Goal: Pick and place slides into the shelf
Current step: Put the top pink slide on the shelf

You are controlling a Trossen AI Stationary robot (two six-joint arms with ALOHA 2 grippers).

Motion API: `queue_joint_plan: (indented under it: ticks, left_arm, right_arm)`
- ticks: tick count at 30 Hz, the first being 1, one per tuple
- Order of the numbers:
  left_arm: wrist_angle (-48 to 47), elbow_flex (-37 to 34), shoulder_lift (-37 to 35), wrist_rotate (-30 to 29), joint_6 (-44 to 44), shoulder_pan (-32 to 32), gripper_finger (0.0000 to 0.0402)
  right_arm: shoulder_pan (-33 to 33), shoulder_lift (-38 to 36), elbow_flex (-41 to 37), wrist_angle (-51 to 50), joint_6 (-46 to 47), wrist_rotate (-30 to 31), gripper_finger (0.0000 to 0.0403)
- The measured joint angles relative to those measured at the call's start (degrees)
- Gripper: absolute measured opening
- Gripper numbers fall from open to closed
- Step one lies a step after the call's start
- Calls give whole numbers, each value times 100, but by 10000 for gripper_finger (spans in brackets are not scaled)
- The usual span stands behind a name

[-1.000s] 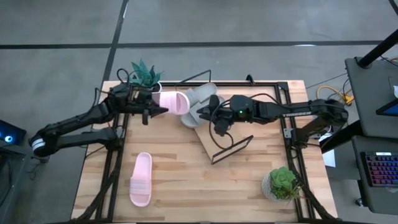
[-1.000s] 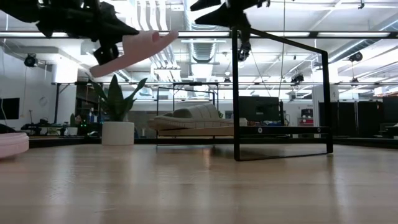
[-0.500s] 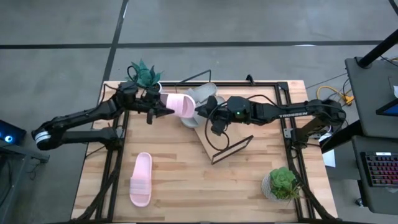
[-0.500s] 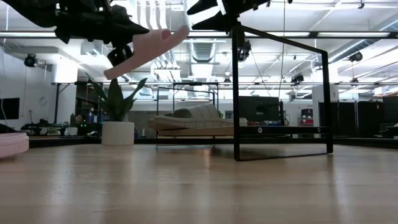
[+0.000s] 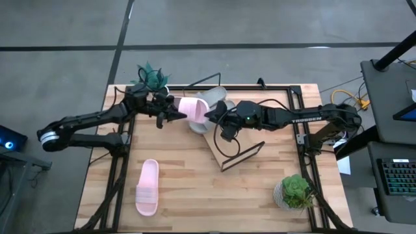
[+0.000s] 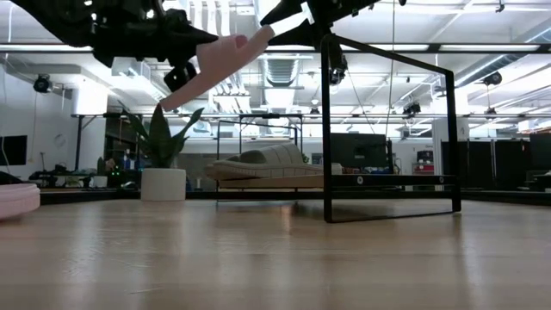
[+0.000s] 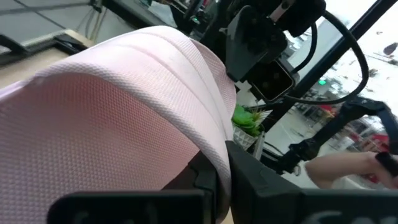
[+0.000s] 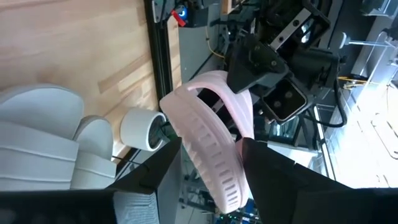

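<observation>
My left gripper [image 5: 173,112] is shut on a pale pink slide [image 5: 192,109], held in the air over the table's far middle. The slide's free end [image 8: 214,162] reaches between the fingers of my open right gripper [image 5: 209,116], one finger on either side of the sole. Two grey slides [image 5: 209,104] lie on the slanted wooden shelf [image 6: 275,181] with its black wire frame [image 5: 244,153]. A second pink slide [image 5: 147,187] rests sole-down on the table at the near left. My left gripper holds the pink slide by its wide strap [image 7: 180,118]; one dark finger [image 7: 208,180] shows under the strap, the other is hidden. It comes level from the table's left. The slide is lifted clear and tilted, its end [image 6: 258,39] toward my right gripper higher. My right gripper's fingers [image 8: 261,180] stand close along the sole's two faces; whether they touch it I cannot tell.
A potted plant [image 5: 153,78] stands at the far left corner and another [image 5: 296,192] at the near right. The shelf's tall wire frame [image 6: 387,129] rises beside my right gripper. Bare tabletop [image 5: 195,195] lies at the near middle.
My left gripper has carried the pink slide toward the table's right, up to my right gripper, and the slide's free end now sits between the right gripper's fingers. The slide has stayed tilted and clear of the table.
</observation>
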Motion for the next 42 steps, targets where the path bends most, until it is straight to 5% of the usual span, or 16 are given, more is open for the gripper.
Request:
queue_joint_plan:
  ticks: [11, 25, 33, 42]
  left_arm:
    - [551, 4, 419, 375, -86, -35, 0]
    - [893, -10, 343, 391, 150, -39, 7]
    - [1674, -60, 226, 346, 2486, -61, 109]
    - [1606, -135, -504, 352, 3924, -48, 212]
  right_arm:
    - [2, 0, 0, -42, 48, -2, 140]
    - [-28, -4, 15, -39, 482, 7, 24]
    - [-59, -323, 71, -4, 1381, -51, 23]
    - [-63, -872, -83, -553, 2631, -483, 21]
